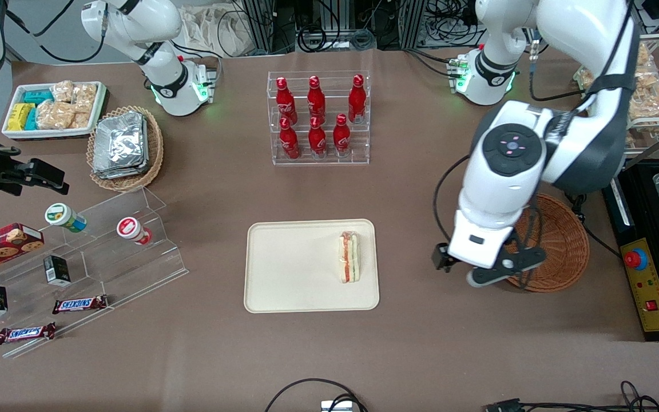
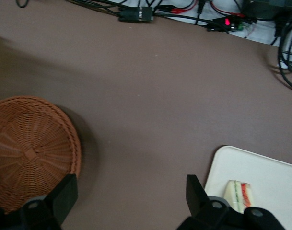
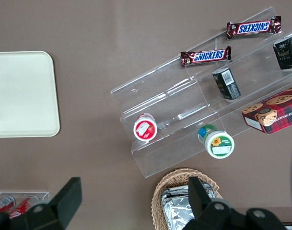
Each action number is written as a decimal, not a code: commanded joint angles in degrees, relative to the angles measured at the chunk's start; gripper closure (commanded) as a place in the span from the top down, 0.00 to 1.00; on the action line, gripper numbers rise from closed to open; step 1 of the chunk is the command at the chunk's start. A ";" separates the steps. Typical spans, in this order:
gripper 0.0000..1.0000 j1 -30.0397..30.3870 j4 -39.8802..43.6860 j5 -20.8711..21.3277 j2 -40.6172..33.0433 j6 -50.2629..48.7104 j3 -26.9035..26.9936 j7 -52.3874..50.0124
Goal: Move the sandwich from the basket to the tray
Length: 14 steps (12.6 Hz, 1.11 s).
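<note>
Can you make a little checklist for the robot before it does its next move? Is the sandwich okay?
1. Sandwich on the tray: ok, lying inside the rim at the edge toward the working arm.
2. Basket has nothing in it: ok where visible; the arm hides part.
3. Claw open, holding nothing: ok.
4. Claw clear of tray: ok, over bare table between basket and tray.
5. Sandwich wrap intact: cannot tell.
</note>
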 commanded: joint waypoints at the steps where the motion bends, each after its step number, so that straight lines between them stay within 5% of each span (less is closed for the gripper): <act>1: 1.00 2.64 -1.59 -1.92 -2.96 -1.91 -0.56 2.96; 9: 1.00 10.20 -4.31 -10.70 -10.51 -7.36 -0.12 16.75; 14: 1.00 8.01 -11.17 -18.27 -21.49 -11.12 12.43 33.95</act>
